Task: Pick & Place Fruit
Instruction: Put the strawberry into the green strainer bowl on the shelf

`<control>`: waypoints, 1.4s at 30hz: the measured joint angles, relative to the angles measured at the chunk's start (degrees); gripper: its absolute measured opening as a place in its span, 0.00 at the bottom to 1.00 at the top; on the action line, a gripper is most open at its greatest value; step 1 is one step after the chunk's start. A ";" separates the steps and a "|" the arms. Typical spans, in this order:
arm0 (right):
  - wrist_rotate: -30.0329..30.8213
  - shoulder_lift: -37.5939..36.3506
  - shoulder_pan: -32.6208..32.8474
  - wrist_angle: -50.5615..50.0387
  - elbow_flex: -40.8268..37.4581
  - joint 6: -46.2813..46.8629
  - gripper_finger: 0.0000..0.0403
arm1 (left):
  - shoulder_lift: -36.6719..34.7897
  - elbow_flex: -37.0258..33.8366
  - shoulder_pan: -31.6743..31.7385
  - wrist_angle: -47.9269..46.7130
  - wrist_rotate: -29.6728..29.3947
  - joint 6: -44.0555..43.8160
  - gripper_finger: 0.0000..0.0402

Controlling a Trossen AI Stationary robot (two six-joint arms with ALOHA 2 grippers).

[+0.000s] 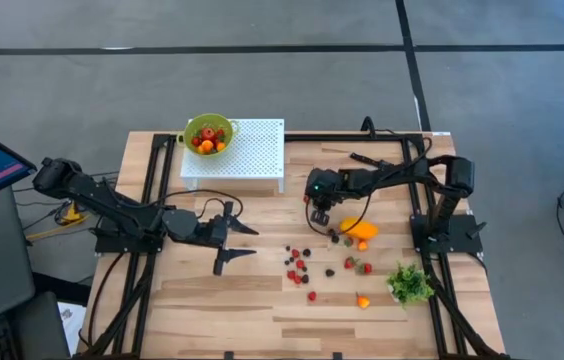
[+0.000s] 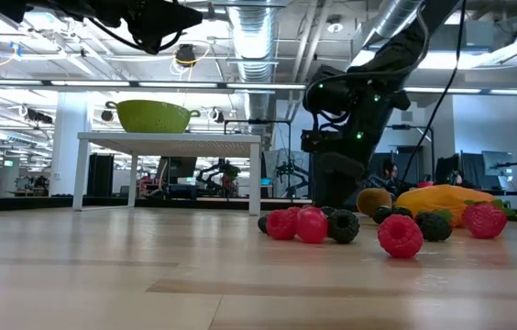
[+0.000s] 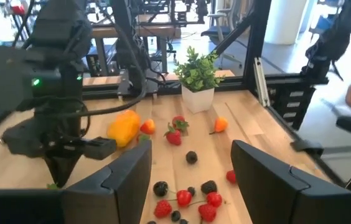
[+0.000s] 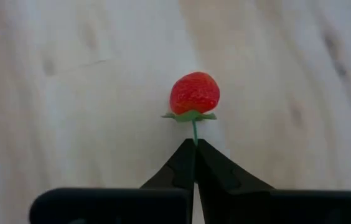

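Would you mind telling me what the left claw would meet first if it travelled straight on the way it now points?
Probably the potted plant; the open left claw would pass above the scattered berries on the way. Depth is hard to judge.

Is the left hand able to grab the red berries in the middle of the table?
Probably yes. The left hand hangs open beside the red berries, with only bare table between them. The right hand is busy farther off, shut on a strawberry's stem.
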 joint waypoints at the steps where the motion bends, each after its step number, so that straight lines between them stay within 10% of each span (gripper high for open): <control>1: 0.04 -0.04 0.93 -0.02 -0.04 0.07 0.00 | 0.00 0.00 0.08 -0.02 0.00 -1.37 0.53; 19: 10.97 -15.46 22.87 4.49 -0.20 4.07 0.00 | 11.74 0.04 5.90 5.70 0.39 -10.84 0.53; 42: 14.06 -17.14 23.96 10.37 -0.13 0.72 0.00 | 21.99 0.07 17.67 24.47 8.55 -26.31 0.53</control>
